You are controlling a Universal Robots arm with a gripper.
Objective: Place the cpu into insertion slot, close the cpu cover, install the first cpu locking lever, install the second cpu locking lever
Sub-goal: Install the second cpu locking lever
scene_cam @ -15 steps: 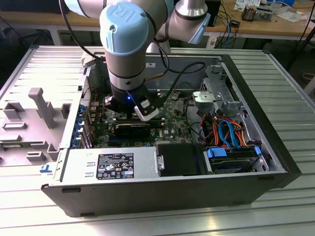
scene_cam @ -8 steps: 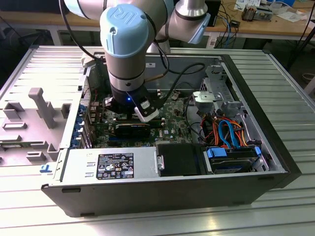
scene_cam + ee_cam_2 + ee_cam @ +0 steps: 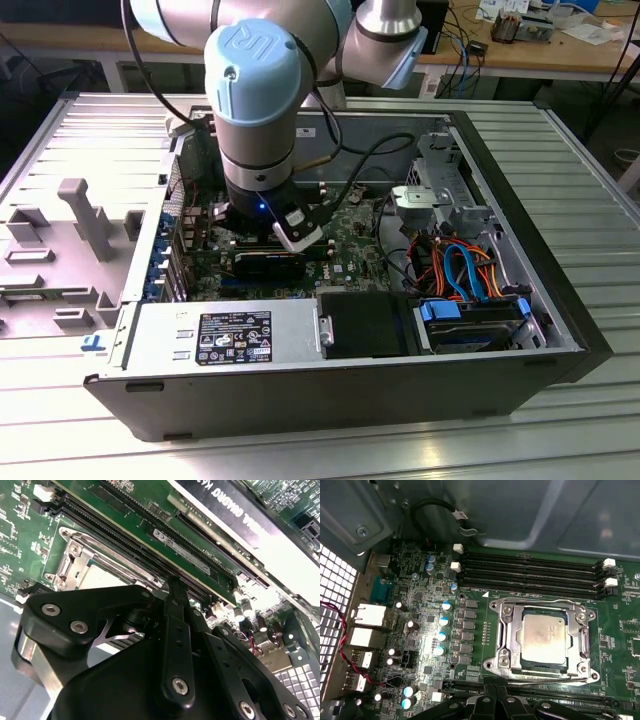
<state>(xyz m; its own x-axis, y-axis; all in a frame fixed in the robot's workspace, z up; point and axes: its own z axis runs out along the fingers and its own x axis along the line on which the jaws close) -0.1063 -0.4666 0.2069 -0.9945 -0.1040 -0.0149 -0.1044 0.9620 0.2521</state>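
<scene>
Right now I have the arm (image 3: 255,90) reaching down into the open computer case (image 3: 520,210), which lies on its side on the ribbed metal tabletop (image 3: 590,150). In the exterior view the wrist hangs over the green motherboard (image 3: 345,255), near the middle of the case.

In the first wrist view the cpu (image 3: 545,639) sits flat in the insertion slot (image 3: 588,666), its dull silver top facing up. The cpu cover (image 3: 507,630) lies closed down over it, the frame running around the chip with the top showing through the square window. A thin wire lever (image 3: 540,601) runs along the side of the socket nearest the memory slots (image 3: 530,572), and another (image 3: 545,681) along the opposite side (whether either is fully hooked I cannot tell). The four long black memory slots lie just beside the socket.

The hand (image 3: 175,587) shows in the second wrist view as black linkage low over the board, with the socket corner (image 3: 75,555) just beyond it and a long black card (image 3: 240,510) further off. Its dark fingers (image 3: 175,630) look drawn close together with nothing between them, though how tightly they meet I cannot tell. It hovers near the socket's edge, beside the long slots.
</scene>
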